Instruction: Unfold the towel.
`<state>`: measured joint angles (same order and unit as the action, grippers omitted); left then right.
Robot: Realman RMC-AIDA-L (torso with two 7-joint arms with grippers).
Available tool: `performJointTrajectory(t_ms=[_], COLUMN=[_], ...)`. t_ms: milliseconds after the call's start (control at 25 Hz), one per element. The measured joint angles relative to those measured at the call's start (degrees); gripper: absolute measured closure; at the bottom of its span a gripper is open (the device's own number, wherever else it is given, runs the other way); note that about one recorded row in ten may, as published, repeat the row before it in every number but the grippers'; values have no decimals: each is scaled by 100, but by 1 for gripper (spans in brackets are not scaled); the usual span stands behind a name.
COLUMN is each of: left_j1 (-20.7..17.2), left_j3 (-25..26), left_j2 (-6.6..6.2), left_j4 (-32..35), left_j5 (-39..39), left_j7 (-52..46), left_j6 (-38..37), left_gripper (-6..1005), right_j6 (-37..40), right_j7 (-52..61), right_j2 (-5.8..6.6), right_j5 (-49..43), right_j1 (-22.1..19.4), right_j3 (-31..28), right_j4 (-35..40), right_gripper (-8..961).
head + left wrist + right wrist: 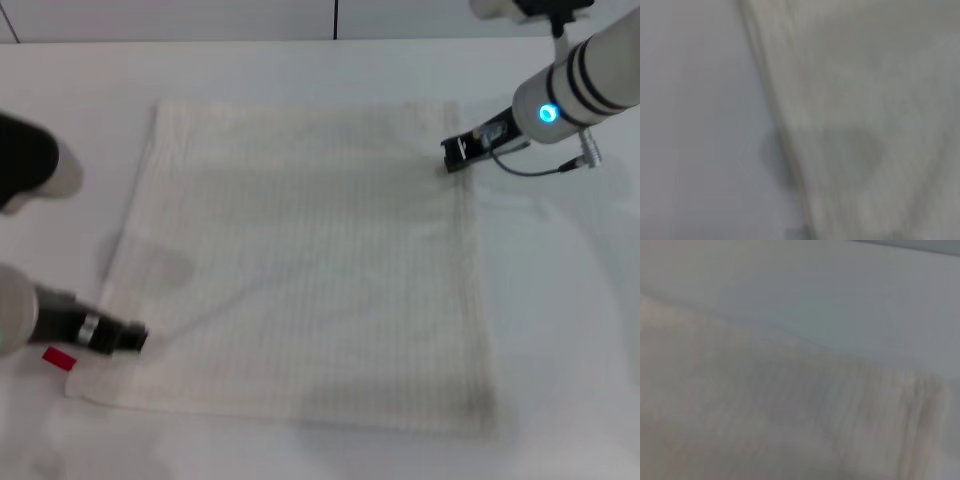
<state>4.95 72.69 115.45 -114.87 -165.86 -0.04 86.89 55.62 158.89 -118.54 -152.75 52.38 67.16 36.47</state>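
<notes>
The towel (300, 265) lies spread nearly flat on the white table (560, 330), a cream square with faint ribs and its red tag (58, 357) poking out at the near left corner. It looks all but unfolded, so I would say what remains is to settle the corners: draw each one outward, away from the towel's middle, low and slow, then release without dragging the cloth back or raising a new crease. The left gripper (135, 338) sits low at the towel's near left corner, just beside the tag, its arm reaching in from off the towel's left edge. The right gripper (456, 152) is at the far right corner, its arm slanting down from beyond that corner. I cannot tell whether either gripper is pinching cloth or standing open.
</notes>
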Motion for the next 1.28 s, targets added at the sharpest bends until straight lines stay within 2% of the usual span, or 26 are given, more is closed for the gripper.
performJointTrajectory(t_ms=[120,200,240,280,320,360,400,440,480,520,560,680,720,760,800,880,920,960,1000,1080,1120,1160,1200,1240,1280], left_j1=[0,118,118,118,78,-154,-154,-458,-458,-858,-858,-1273,-1397,-1397,-1436,-1460,-1451,-1421,-1393,-1296,-1167,-1050,-977,-977,-830], left_j3=[0,343,343,343,685,646,646,560,560,415,415,276,251,251,251,249,242,234,226,208,175,157,147,147,147], left_j2=[0,81,81,81,272,270,270,281,281,291,291,294,299,299,304,307,305,304,304,305,309,308,308,308,305], left_j4=[0,-1,-1,-1,14,47,47,150,150,390,390,899,1446,1446,1817,2508,2748,3086,3372,4023,4711,5220,5518,5518,6024], left_j5=[0,1,1,1,6,8,8,8,8,19,19,25,52,52,106,279,359,468,551,755,987,1131,1208,1208,1277], left_j7=[0,546,546,546,1472,1728,1728,1950,1950,2140,2140,2183,2149,2149,2098,1970,1924,1861,1837,1808,1762,1653,1554,1554,1324], left_j6=[0,-918,-918,-918,-2705,-3847,-3847,-4953,-4953,-6512,-6512,-8480,-9499,-9499,-10149,-11158,-11432,-11809,-12056,-12655,-13154,-13501,-13736,-13736,-14119], left_gripper=[197,197,197,197,197,197,197,197,197,197,197,197,197,197,197,197,197,197,197,197,197,197,197,197,197], right_j6=[166,205,62,62,-223,-486,-486,-1036,-1036,-1869,-1869,-3308,-4671,-4671,-5145,-6564,-7911,-7911,-8675,-10265,-11745,-12314,-12314,-12742,-13124], right_j7=[19,73,74,74,73,62,62,1,1,-155,-155,-407,-570,-570,-611,-654,-641,-641,-610,-405,-51,106,106,246,369], right_j2=[-53,-73,-76,-76,-71,-71,-71,-72,-72,-81,-81,-93,-97,-97,-98,-99,-86,-86,-76,-61,-73,-78,-78,-89,-93], right_j5=[59,304,572,572,766,824,824,885,885,938,938,993,945,945,896,652,471,471,433,425,500,593,593,777,1017], right_j1=[-456,-1040,-1537,-1537,-2064,-2398,-2398,-2988,-2988,-3655,-3655,-4499,-4988,-4988,-5120,-5362,-5390,-5390,-5359,-5198,-5019,-4944,-4944,-4891,-4850], right_j3=[242,611,969,969,1322,1546,1546,1933,1933,2408,2408,3080,3641,3641,3854,4408,4853,4853,5091,5537,5840,5955,5955,6072,6186], right_j4=[963,2088,2915,2915,3676,4091,4091,4793,4793,5383,5383,5773,5745,5745,5664,5283,4639,4639,4207,3215,2007,1453,1453,1025,666], right_gripper=[866,863,861,860,858,856,855,853,851,850,848,843,842,840,838,835,834,832,830,827,825,824,822,821,819])
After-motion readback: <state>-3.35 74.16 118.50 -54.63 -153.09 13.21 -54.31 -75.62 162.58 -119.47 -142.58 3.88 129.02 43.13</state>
